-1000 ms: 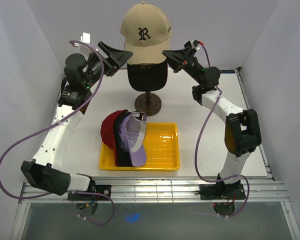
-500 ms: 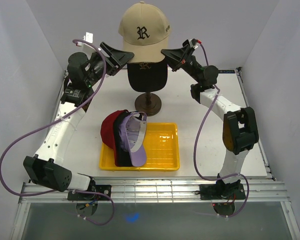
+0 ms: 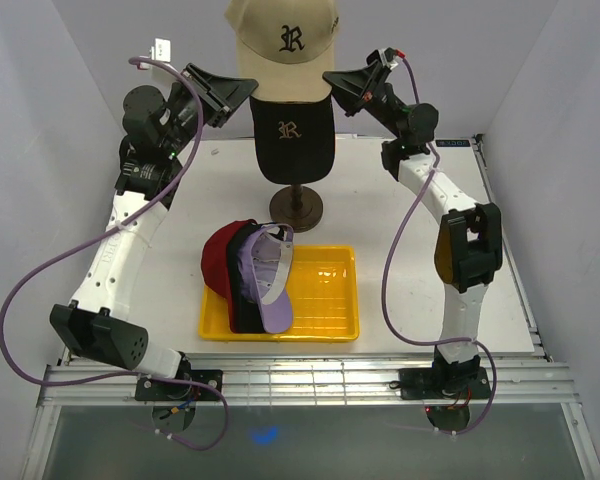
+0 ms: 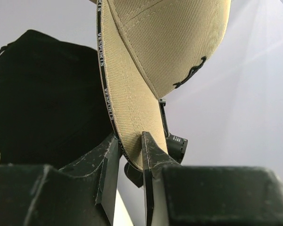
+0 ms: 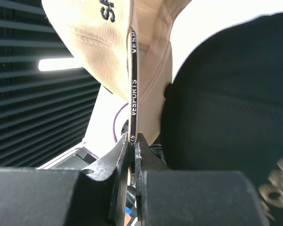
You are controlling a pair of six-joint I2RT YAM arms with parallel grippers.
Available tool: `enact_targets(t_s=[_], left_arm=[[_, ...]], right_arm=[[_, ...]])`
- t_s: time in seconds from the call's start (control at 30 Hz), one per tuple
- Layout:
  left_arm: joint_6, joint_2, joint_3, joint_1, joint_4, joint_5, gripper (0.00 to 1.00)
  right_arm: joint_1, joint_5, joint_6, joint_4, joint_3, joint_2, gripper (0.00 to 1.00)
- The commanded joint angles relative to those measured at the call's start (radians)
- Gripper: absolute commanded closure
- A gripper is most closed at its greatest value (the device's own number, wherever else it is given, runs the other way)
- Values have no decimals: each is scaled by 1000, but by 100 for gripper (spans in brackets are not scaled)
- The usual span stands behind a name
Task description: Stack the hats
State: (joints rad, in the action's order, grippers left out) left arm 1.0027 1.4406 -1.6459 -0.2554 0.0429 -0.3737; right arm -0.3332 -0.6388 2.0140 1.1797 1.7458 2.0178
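A tan hat (image 3: 280, 35) with a dark "R" hangs just above a black hat (image 3: 295, 140) that sits on a stand. My left gripper (image 3: 245, 90) pinches the tan hat's left rim and my right gripper (image 3: 332, 80) its right rim. In the left wrist view the tan hat (image 4: 170, 47) has its rim between the jaws of my left gripper (image 4: 129, 139), with the black hat (image 4: 47, 94) behind. In the right wrist view my right gripper (image 5: 132, 136) is shut tight on the banded edge of the tan hat (image 5: 94, 37). Red (image 3: 215, 260), dark (image 3: 242, 295) and lavender (image 3: 272, 290) hats lie nested together.
The nested hats rest on the left side of a yellow tray (image 3: 348, 290) in the middle of the white table. The stand's round brown base (image 3: 297, 208) is behind the tray. White walls close in the left, right and back.
Both arms rose and the tan hat went up with them, uncovering the black hat's emblem. The left jaws narrowed onto the tan hat's rim.
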Motion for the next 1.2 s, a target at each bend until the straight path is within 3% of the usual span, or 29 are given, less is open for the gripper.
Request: enact_targets(t_s=[0.0, 0.23, 0.67, 1.17], left_arm=[[-33, 18, -49, -21, 23, -76, 100], [-32, 15, -58, -21, 40, -94, 100], [-44, -77, 4, -21, 164, -106, 100], [-52, -121, 92, -21, 213, -102, 100]], right_arm=[[-17, -39, 212, -52, 116, 10, 92], [-12, -82, 117, -162, 138, -40, 92], [-13, -127, -354, -601, 32, -275, 92], [-18, -130, -572, -738, -137, -401, 92]])
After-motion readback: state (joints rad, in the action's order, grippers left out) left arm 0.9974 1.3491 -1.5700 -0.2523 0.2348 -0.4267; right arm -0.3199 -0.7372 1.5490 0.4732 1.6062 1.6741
